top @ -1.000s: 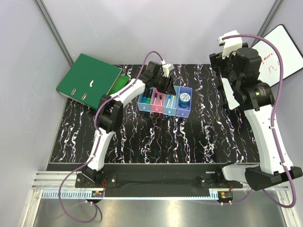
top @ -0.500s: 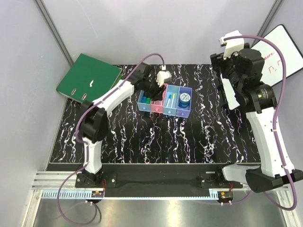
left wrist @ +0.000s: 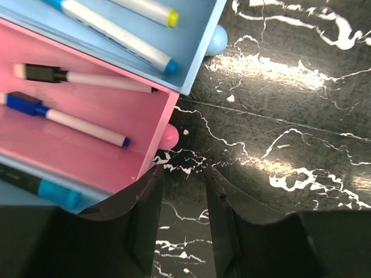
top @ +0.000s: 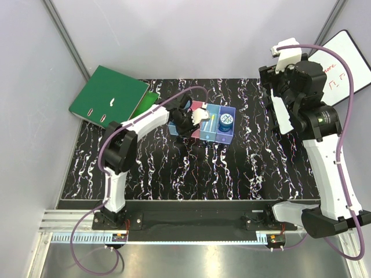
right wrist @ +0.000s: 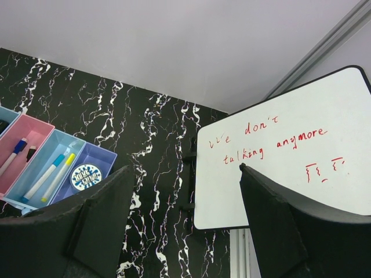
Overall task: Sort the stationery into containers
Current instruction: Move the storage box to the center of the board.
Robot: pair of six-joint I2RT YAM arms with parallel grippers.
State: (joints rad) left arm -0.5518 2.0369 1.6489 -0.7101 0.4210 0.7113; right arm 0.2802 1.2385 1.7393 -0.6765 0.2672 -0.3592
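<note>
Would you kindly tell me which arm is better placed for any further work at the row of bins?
Left. The left gripper hangs open and empty at the knobbed end of the pink bin. The right gripper, also open, is raised far off to the right, facing the whiteboard.

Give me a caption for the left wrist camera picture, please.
Open left gripper poised at the pink bin's corner, two pens inside.

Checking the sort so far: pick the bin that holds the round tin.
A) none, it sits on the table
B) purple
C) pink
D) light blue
B: the right wrist view shows the tin lying inside the purple bin, with only pens in the pink and light blue ones.
</note>
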